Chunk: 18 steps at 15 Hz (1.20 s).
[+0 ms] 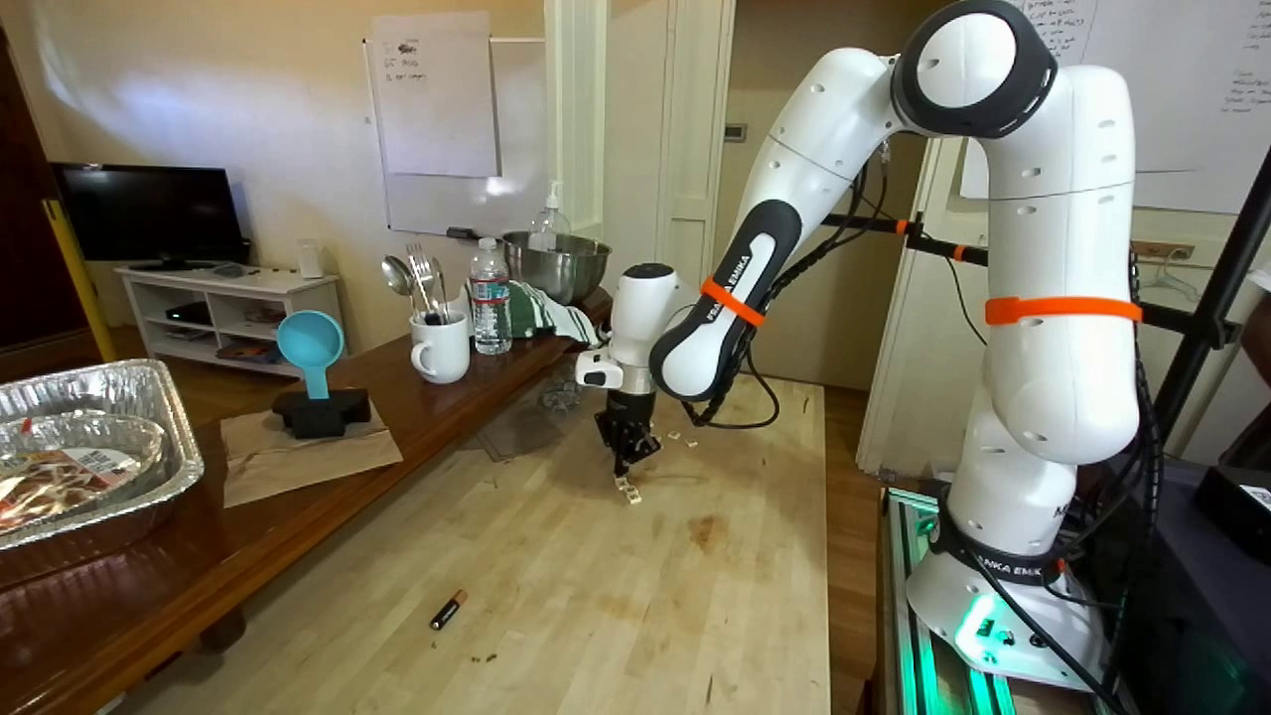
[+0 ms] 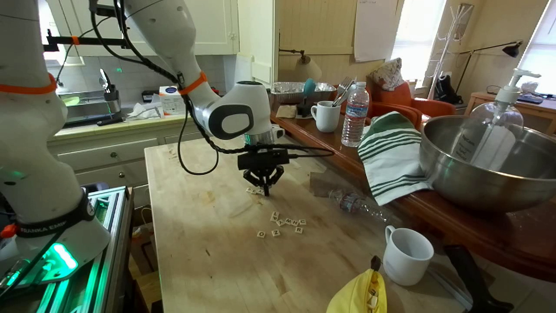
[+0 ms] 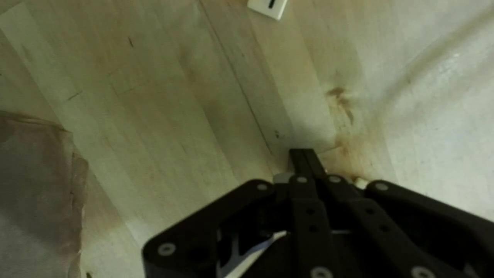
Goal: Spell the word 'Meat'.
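Note:
Several small pale letter tiles lie flat on the wooden table. A short row of tiles (image 1: 631, 492) sits right by the fingertips; it also shows in an exterior view (image 2: 252, 191), its letters too small to read. A loose group includes an O tile (image 2: 261, 234), a Z tile (image 2: 276, 233) and an R tile (image 2: 299, 230). In the wrist view one tile (image 3: 270, 7) is cut by the top edge, and a pale bit (image 3: 361, 183) shows partly behind the fingers. My gripper (image 3: 303, 151) points down at the table, fingertips together with nothing visible between them; it shows in both exterior views (image 1: 621, 471) (image 2: 266, 192).
A crushed plastic bottle (image 2: 354, 203) and brown sheet (image 3: 38, 193) lie by the raised wooden counter (image 1: 397, 387). A white mug (image 2: 408, 256), black handle (image 2: 478, 282) and yellow banana-like pouch (image 2: 358, 293) stand at the table's end. A battery (image 1: 448, 610) lies at the opposite end.

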Motion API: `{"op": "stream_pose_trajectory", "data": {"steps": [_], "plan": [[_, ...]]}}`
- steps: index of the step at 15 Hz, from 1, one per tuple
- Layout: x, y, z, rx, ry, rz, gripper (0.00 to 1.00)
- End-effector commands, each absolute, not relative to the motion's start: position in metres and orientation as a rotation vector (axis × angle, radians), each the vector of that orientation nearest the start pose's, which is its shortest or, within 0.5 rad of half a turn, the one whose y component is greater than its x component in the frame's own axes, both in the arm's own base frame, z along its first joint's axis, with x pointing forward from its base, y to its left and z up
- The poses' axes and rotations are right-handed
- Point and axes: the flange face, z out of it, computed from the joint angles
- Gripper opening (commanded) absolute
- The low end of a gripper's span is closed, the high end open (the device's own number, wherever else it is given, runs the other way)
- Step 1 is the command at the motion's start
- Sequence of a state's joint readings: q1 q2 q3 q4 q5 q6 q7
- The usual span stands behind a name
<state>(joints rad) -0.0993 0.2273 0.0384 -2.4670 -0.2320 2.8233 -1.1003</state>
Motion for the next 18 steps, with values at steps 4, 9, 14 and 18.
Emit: {"op": "stream_pose_trajectory", "data": {"steps": [4,9,14,18], "plan": [[0.477,-0.009,0.184,-2.571,-1.957,-0.007,0.00],[0.482,-0.011,0.196,-2.621,-1.901,-0.038,0.00],[0.483,-0.006,0.206,-2.632,-1.882,-0.071,0.00],[0.483,0.000,0.211,-2.628,-1.877,-0.095,0.00]]}}
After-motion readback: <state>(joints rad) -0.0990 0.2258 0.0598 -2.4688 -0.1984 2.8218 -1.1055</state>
